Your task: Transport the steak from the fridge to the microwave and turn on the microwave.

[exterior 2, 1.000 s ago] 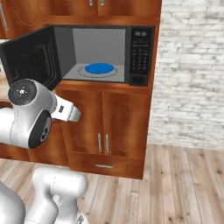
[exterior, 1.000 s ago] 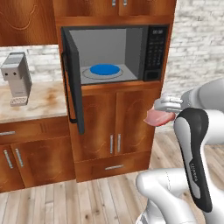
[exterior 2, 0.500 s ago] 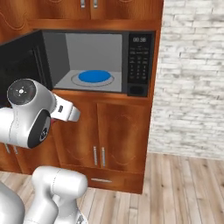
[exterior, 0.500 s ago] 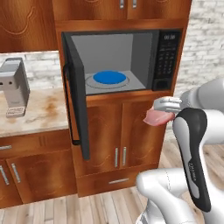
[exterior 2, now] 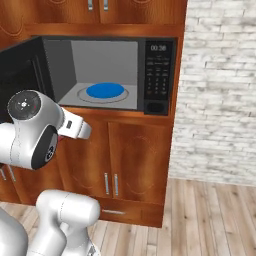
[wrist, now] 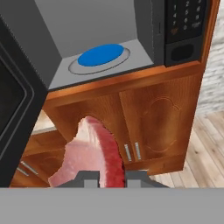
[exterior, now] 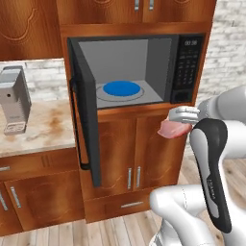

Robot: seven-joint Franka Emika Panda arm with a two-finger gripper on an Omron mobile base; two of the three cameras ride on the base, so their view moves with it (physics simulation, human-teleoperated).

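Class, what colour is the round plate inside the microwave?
Bright blue: the plate sits in the microwave, clearest in the hand view.

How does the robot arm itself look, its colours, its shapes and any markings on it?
The arm is glossy white with rounded, tube-like links and a dark grey to black curved cover over one joint, which bears small pale lettering too small to read. In the right base view a round white joint cap shows a dark centre. The gripper is white and boxy.

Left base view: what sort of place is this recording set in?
A rendered home kitchen, most likely. A built-in microwave sits open among wooden cabinets, a small coffee machine stands on a stone-look counter, and a whitewashed brick wall runs alongside.
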